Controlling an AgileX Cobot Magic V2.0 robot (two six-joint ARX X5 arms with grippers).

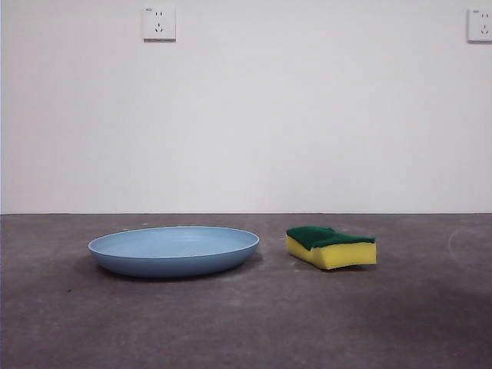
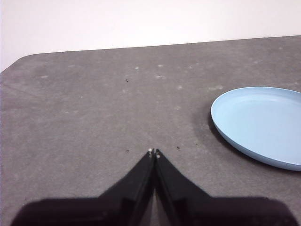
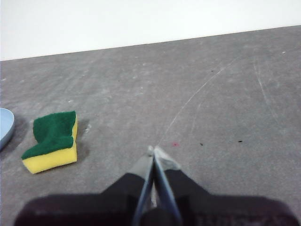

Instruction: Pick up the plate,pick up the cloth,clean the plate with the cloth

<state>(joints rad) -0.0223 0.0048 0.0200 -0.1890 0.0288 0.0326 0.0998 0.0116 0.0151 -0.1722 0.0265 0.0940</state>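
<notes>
Front view: one plate (image 1: 174,250), light blue, sits flat on the grey desk (image 1: 246,323), left of centre in the frame, rim up, its wide span running left-right. One cloth (image 1: 331,246), really a yellow sponge block with a dark green top, lies right of centre, near the plate but apart from it, a clear strip of desk between them. Green side faces up; long axis runs roughly left-right, near corner angled toward the camera. Two wall sockets (image 1: 159,23) show at the upper left and upper right edge. No hand shows in this view.

Left wrist view: left hand (image 2: 154,152) at lower centre, jaws pressed together tip to tip, holding nothing, over bare desk. One plate (image 2: 261,123) at the right edge, partly cut off, well apart from the tips.

Right wrist view: right hand (image 3: 153,150) at lower centre, jaws pressed together, pinching nothing. One cloth (image 3: 51,141) at lower left of the frame, green layer up, long axis running near-to-far, wavy side visible, apart from the tips. A sliver of plate (image 3: 4,126) shows at the left edge, just beside the cloth, not touching.
</notes>
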